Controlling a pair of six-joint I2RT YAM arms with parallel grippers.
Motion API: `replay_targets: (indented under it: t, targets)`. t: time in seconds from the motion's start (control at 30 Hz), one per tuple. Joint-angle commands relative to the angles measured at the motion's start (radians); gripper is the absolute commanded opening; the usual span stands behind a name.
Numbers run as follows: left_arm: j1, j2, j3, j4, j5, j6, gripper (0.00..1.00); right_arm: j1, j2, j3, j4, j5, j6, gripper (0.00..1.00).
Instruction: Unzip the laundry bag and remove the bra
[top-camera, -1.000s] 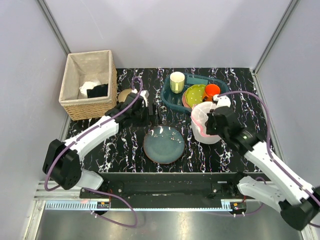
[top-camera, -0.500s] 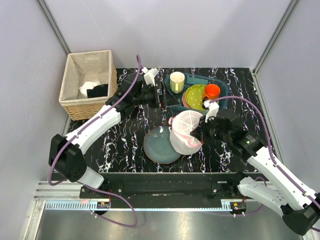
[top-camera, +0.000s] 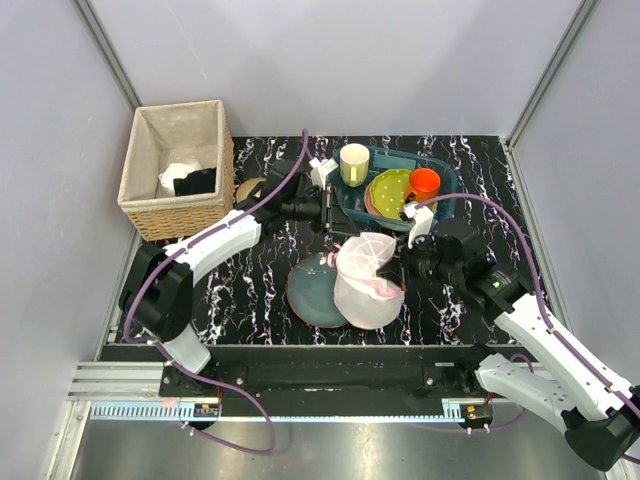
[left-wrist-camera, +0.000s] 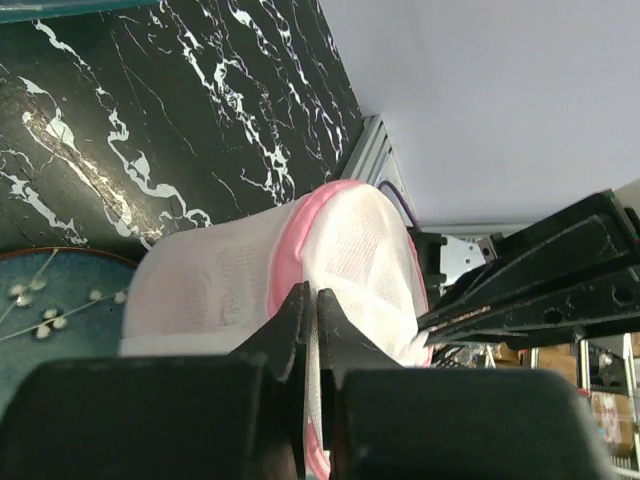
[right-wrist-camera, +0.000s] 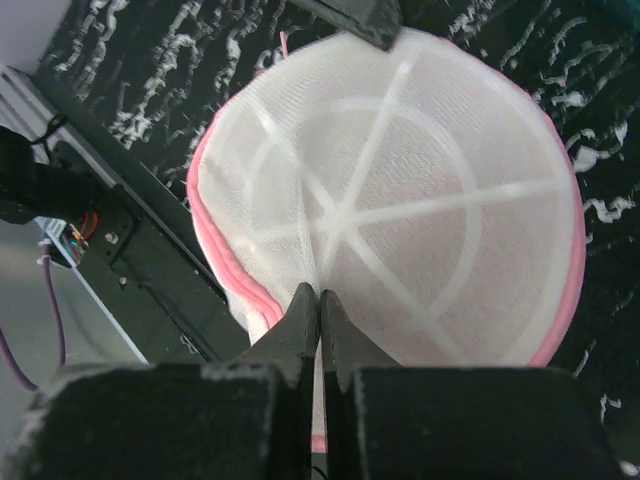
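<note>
The laundry bag (top-camera: 368, 285), a round white mesh pouch with pink trim, hangs tilted over the right side of the blue-grey plate (top-camera: 312, 290). My left gripper (top-camera: 340, 236) is shut on the mesh at the bag's upper edge. In the left wrist view, white mesh and pink trim (left-wrist-camera: 350, 250) run between the closed jaws (left-wrist-camera: 310, 300). My right gripper (top-camera: 398, 268) is shut on the bag's right face. The right wrist view has the bag's round panel (right-wrist-camera: 420, 190) pinched into a fold at my fingertips (right-wrist-camera: 320, 296). The bra does not show through the mesh.
A wicker basket (top-camera: 140, 205) at the back left holds white and black cloth. A teal tray (top-camera: 400, 156) behind the bag carries a cream cup (top-camera: 354, 163), a green plate (top-camera: 388, 188) and an orange cup (top-camera: 425, 181). The table's front rail (right-wrist-camera: 110, 270) lies below the bag.
My right gripper carried the bag from the right side to above the plate. My left arm swung from beside the basket to the bag and shut on its mesh.
</note>
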Motion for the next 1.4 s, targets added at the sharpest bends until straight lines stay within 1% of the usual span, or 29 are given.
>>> replay_targets:
  t: [0.0, 0.03, 0.07, 0.1, 0.13, 0.17, 0.2, 0.23, 0.3, 0.33, 0.43, 0.5, 0.53, 0.57, 0.67, 0.73, 0.77, 0.83, 0.87, 0.97, 1.03, 1.1, 1.13, 1.17, 1.23, 1.27, 1.33, 1.37]
  targets:
    - [-0.004, -0.041, -0.032, 0.069, 0.028, 0.008, 0.00, 0.006, 0.003, 0.039, 0.000, 0.216, 0.006, 0.00]
    - [-0.001, -0.047, -0.035, 0.056, -0.026, 0.019, 0.00, 0.006, 0.012, 0.048, -0.014, 0.274, 0.019, 0.30]
    - [0.002, -0.049, -0.045, 0.056, -0.045, 0.010, 0.00, 0.004, 0.035, 0.069, -0.038, 0.369, 0.048, 0.52]
    - [0.011, -0.050, -0.051, 0.057, -0.054, -0.003, 0.00, 0.004, 0.047, 0.080, -0.051, 0.401, 0.058, 0.72]
    - [0.014, -0.058, -0.057, 0.071, -0.078, -0.018, 0.00, 0.004, 0.058, 0.090, -0.061, 0.431, 0.077, 0.98]
    - [0.016, -0.068, -0.072, 0.088, -0.098, -0.039, 0.00, 0.006, 0.073, 0.112, -0.086, 0.497, 0.123, 1.00]
    - [0.016, -0.082, -0.077, 0.088, -0.123, -0.044, 0.00, 0.006, 0.073, 0.122, -0.098, 0.522, 0.143, 1.00]
    - [0.016, -0.096, -0.085, 0.090, -0.176, -0.049, 0.00, 0.006, 0.073, 0.129, -0.104, 0.542, 0.160, 1.00]
    - [0.016, -0.145, -0.114, 0.094, -0.223, -0.067, 0.00, 0.003, 0.046, 0.137, -0.114, 0.611, 0.213, 1.00]
    - [0.016, -0.163, -0.124, 0.090, -0.273, -0.070, 0.00, 0.000, 0.035, 0.140, -0.121, 0.634, 0.235, 1.00]
    - [0.016, -0.223, -0.169, 0.084, -0.341, -0.089, 0.00, -0.035, 0.014, 0.136, -0.137, 0.643, 0.289, 1.00]
    - [0.014, -0.262, -0.206, 0.085, -0.370, -0.108, 0.00, -0.074, 0.020, 0.125, -0.149, 0.573, 0.344, 1.00]
    - [0.014, -0.272, -0.221, 0.085, -0.397, -0.115, 0.00, -0.121, 0.024, 0.114, -0.149, 0.527, 0.365, 1.00]
    - [0.013, -0.285, -0.230, 0.088, -0.408, -0.124, 0.00, -0.149, 0.027, 0.084, -0.141, 0.439, 0.400, 1.00]
    - [0.013, -0.312, -0.262, 0.082, -0.442, -0.125, 0.00, -0.195, 0.015, 0.015, -0.100, 0.331, 0.454, 1.00]
    - [0.013, -0.326, -0.270, 0.071, -0.460, -0.118, 0.00, -0.197, 0.006, -0.019, -0.068, 0.313, 0.477, 1.00]
    - [0.013, -0.326, -0.269, 0.058, -0.467, -0.112, 0.00, -0.197, 0.003, -0.050, -0.025, 0.248, 0.503, 1.00]
    - [0.013, -0.334, -0.266, 0.035, -0.490, -0.105, 0.00, -0.197, 0.020, -0.097, 0.020, 0.196, 0.531, 1.00]
    - [0.013, -0.337, -0.264, 0.016, -0.499, -0.098, 0.00, -0.197, 0.026, -0.114, 0.073, 0.139, 0.574, 1.00]
    - [0.013, -0.360, -0.253, -0.014, -0.543, -0.092, 0.00, -0.197, 0.050, -0.183, 0.206, 0.033, 0.649, 1.00]
    - [0.013, -0.369, -0.238, -0.028, -0.560, -0.086, 0.00, -0.197, 0.050, -0.199, 0.244, 0.014, 0.667, 1.00]
    - [0.011, -0.362, -0.192, -0.042, -0.553, -0.063, 0.00, -0.198, 0.043, -0.185, 0.242, 0.040, 0.649, 1.00]
    - [0.011, -0.352, -0.169, -0.061, -0.530, -0.053, 0.00, -0.197, 0.029, -0.145, 0.218, 0.066, 0.631, 1.00]
    - [0.009, -0.326, -0.137, -0.105, -0.523, -0.038, 0.00, -0.197, 0.023, -0.115, 0.142, 0.141, 0.582, 1.00]
    - [-0.001, -0.308, -0.068, -0.134, -0.529, -0.035, 0.00, -0.198, 0.001, -0.023, 0.021, 0.235, 0.530, 1.00]
    - [-0.004, -0.299, -0.054, -0.134, -0.536, -0.053, 0.00, -0.195, -0.008, 0.003, -0.009, 0.319, 0.485, 1.00]
    - [-0.018, -0.279, -0.008, -0.119, -0.551, -0.070, 0.00, -0.197, -0.040, 0.066, -0.076, 0.407, 0.444, 1.00]
    - [-0.023, -0.273, 0.006, -0.102, -0.553, -0.087, 0.00, -0.197, -0.048, 0.085, -0.095, 0.478, 0.412, 1.00]
